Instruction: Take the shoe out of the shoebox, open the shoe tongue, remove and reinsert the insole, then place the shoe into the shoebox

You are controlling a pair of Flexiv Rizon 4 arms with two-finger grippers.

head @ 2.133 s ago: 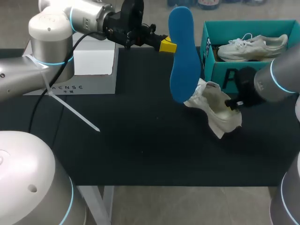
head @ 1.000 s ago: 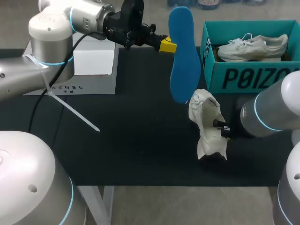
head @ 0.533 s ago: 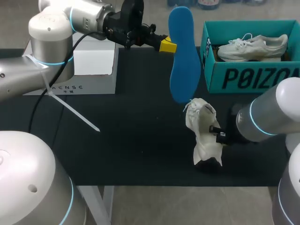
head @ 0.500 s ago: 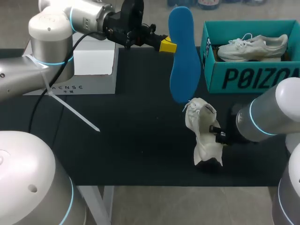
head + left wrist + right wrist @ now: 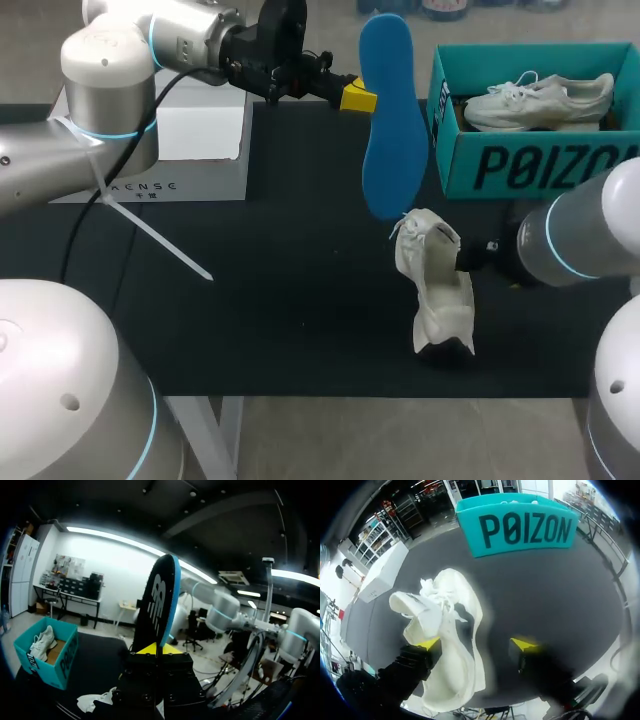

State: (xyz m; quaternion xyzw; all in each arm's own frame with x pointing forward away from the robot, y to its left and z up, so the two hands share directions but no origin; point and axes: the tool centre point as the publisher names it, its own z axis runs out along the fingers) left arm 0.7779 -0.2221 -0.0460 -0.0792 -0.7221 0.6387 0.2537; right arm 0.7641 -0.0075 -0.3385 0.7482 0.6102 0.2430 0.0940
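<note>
The white sneaker [image 5: 437, 292] sits on the black table [image 5: 280, 300] between the widely spread fingers of our right gripper [image 5: 475, 643], near the teal shoebox [image 5: 500, 165], while our left gripper [image 5: 360, 97] pinches the blue insole [image 5: 390, 130] upright above the table.

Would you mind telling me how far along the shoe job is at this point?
Done: the shoe is out of the shoebox, lying on the table, and its insole is out. In hand: the left gripper holds the insole upright; the right gripper is open at the shoe. Left: reinserting the insole and boxing the shoe.
</note>
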